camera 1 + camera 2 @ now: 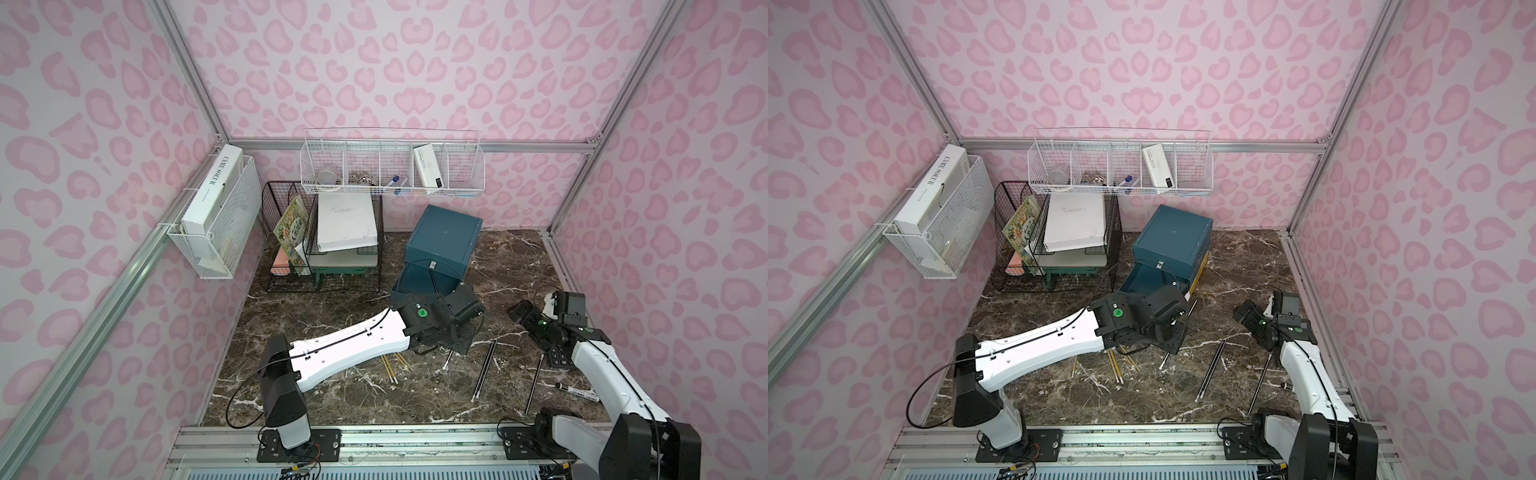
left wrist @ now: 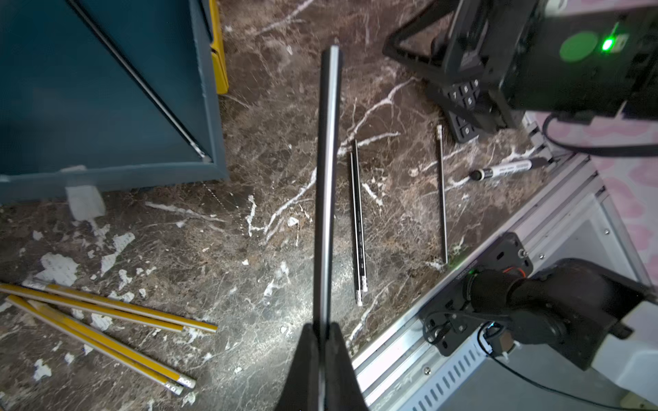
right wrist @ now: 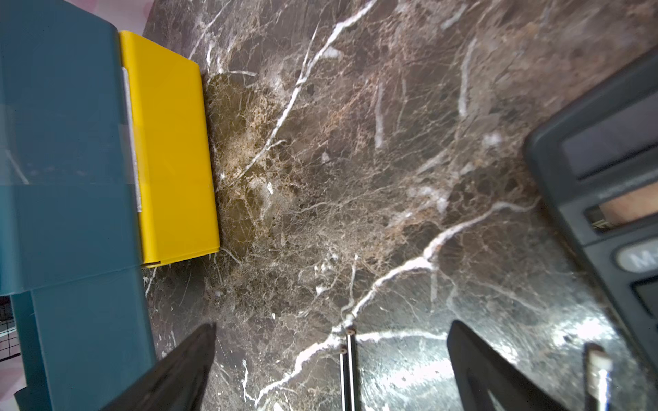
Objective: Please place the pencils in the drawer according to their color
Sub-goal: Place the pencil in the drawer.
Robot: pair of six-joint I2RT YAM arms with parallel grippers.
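Just off the front of the dark-teal drawer cabinet (image 1: 442, 237), the left end effector (image 2: 322, 329) is pinched tight on a black pencil (image 2: 329, 178), which sticks straight out beyond its fingertips and hangs above the marble surface (image 3: 356, 142). The open teal drawer (image 2: 208, 106) sits close beside this end effector, off toward the robot's left and a little farther from the base, and one black pencil (image 2: 142, 82) already lies inside it, slanted from corner to corner. The held pencil's long axis runs roughly alongside the drawer's side wall, not over the opening. I'd judge the coming move to be a short sideways carry plus a twist to match that diagonal, since the drawer looks too short to take a pencil lengthwise. The left arm is plainly the nearer one for this. The right end effector (image 3: 331, 325) has its fingers spread wide, holding nothing, directly over a pair of black pencils (image 2: 358, 220) whose length runs back under it, toward its wrist. Another black pencil (image 2: 442, 199) lies beside a calculator (image 2: 463, 103). Yellow pencils (image 2: 106, 320) lie loose on the drawer side of the left end effector, and the yellow drawer (image 3: 171, 142) at the bottom pokes out slightly.
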